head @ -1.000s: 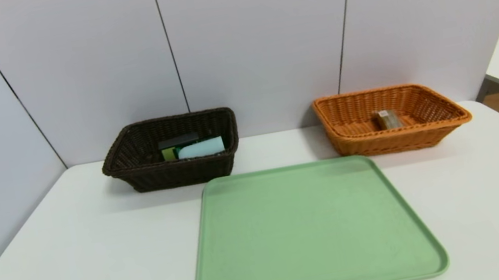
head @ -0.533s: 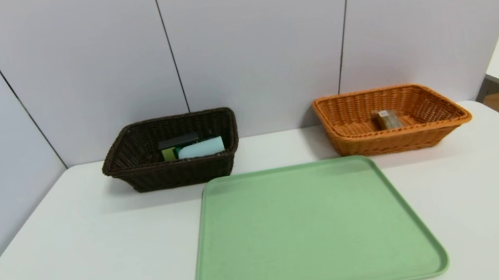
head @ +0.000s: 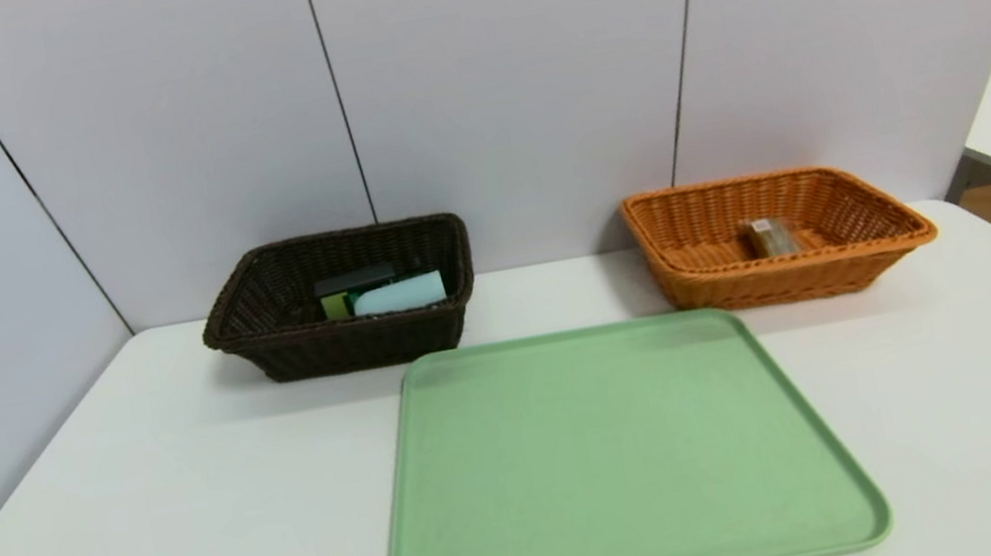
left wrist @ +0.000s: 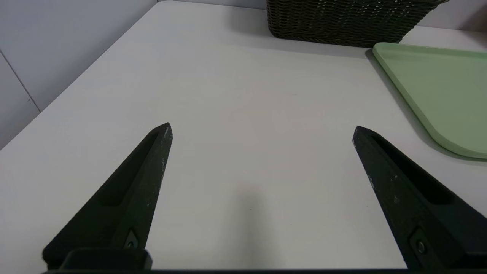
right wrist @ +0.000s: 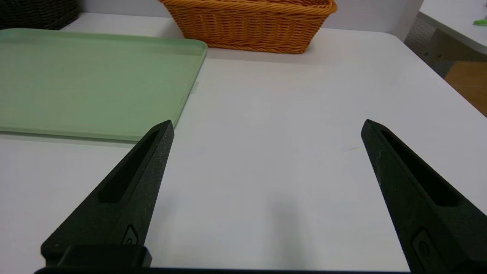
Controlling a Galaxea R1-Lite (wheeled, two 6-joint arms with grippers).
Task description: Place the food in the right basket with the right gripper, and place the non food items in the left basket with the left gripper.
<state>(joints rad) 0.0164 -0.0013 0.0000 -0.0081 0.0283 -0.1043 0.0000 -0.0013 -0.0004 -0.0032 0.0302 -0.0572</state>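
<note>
Baskets first, head view: the dark brown basket [head: 361,346] is on the left with the black pump bottle [head: 356,286] and the blue-grey cup [head: 403,293] in it, and the orange basket [head: 788,279] on the right has the snack bar [head: 769,238] inside. Green tray [head: 624,458] sits between and nearer, on the white worktop [head: 156,536]. Tall panels [head: 510,64] close off the back. Nothing's really changed from the earlier frame, same spots for everything. Bare worktop both sides of the tray.

Left wrist view: left hand [left wrist: 262,131] is released, jaws wide, hovering over bare worktop, nothing held. Tray corner and dark basket are farther off, side panel along one edge.

Right wrist view: right hand [right wrist: 269,121] is released too, nothing in it, above open worktop beside the tray. The orange basket stands beyond, and the worktop's outer edge has a gap before another table [right wrist: 452,19].
</note>
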